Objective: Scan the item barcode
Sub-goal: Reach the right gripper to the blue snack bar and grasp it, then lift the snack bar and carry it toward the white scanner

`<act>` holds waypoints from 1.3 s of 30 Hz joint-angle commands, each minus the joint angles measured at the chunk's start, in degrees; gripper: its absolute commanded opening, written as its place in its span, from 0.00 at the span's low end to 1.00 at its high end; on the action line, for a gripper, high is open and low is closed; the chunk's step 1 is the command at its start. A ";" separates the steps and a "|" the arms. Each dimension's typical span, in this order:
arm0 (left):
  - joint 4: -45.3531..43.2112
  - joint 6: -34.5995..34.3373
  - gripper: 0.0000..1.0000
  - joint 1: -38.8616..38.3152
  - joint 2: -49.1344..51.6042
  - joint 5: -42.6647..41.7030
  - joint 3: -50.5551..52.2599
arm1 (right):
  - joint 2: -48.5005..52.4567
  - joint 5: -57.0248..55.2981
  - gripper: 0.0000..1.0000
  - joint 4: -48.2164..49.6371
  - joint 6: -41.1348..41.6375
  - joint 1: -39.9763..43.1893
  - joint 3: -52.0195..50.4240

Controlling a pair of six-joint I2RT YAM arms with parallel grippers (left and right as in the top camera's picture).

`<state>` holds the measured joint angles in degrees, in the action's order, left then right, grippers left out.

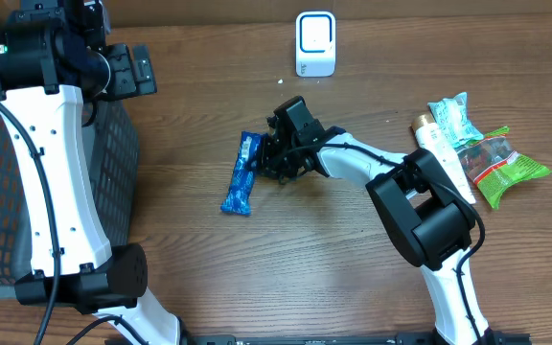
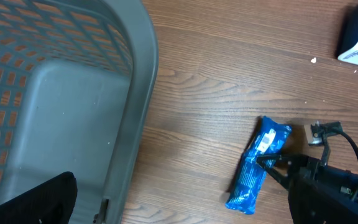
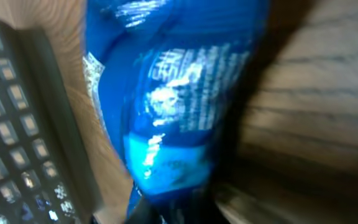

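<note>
Overhead, our right gripper (image 1: pixel 264 165) is clamped on the packet (image 1: pixel 241 177) mid-tabletop (left gripper (image 1: pixel 138 72) gapes empty); we have yet to lift it and show the scanner (image 1: pixel 314 43) its barcode.

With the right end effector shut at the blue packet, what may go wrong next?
1. The right end effector seems to pinch the packet only at its long edge, so the packet may slip or swing when lifted.
2. No barcode shows clearly in any view, so it might end up facing away from the scanner.
</note>
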<state>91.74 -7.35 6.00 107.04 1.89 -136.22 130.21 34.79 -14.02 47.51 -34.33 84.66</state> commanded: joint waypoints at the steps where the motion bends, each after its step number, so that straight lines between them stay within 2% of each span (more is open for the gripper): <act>1: -0.09 -0.39 1.00 -0.42 -1.40 -0.42 -0.87 | 2.27 1.70 0.04 -0.98 -1.73 2.69 -0.59; 5: -0.11 -0.39 1.00 -0.39 -1.42 -0.44 -0.87 | -1.73 9.20 0.04 -3.37 -9.40 7.08 -0.59; 8: -0.09 -0.39 1.00 -0.39 -1.40 -0.44 -0.87 | -9.14 13.44 0.04 -8.09 -22.32 9.53 -0.59; 12: -0.09 -0.42 1.00 -0.39 -1.40 -0.44 -0.87 | -19.56 12.96 0.04 -17.57 -36.83 11.37 -0.59; 21: -0.09 -0.42 1.00 -0.42 -1.40 -0.44 -0.87 | -37.64 7.87 0.04 -28.65 -47.91 13.84 -0.59; 27: -0.09 -0.39 1.00 -0.39 -1.40 -0.44 -0.87 | -40.09 4.44 0.04 -29.64 -47.95 13.81 -0.61; 30: -0.09 -0.39 1.00 -0.42 -1.42 -0.44 -0.87 | -40.06 -6.23 0.04 -29.53 -47.52 12.48 -0.63; 32: -0.09 -0.42 1.00 -0.42 -1.40 -0.42 -0.87 | -39.41 -19.23 0.04 -28.87 -47.54 10.05 -0.72; 34: -0.11 -0.39 1.00 -0.42 -1.40 -0.44 -0.87 | -37.35 -38.69 0.04 -26.25 -47.60 6.88 -0.72; 35: -0.09 -0.39 1.00 -0.42 -1.40 -0.42 -0.87 | -36.83 -42.27 0.04 -25.35 -47.89 6.47 -0.72; 37: -0.09 -0.39 0.99 -0.42 -1.40 -0.42 -0.87 | -34.14 -53.33 0.04 -20.50 -52.78 5.40 -0.72; 39: -0.09 -0.42 1.00 -0.42 -1.40 -0.44 -0.87 | -31.26 -57.18 0.04 -14.43 -60.83 5.29 -0.72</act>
<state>91.74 -7.35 6.00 107.02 1.89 -136.22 96.01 -6.90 -32.05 -4.36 -29.19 83.48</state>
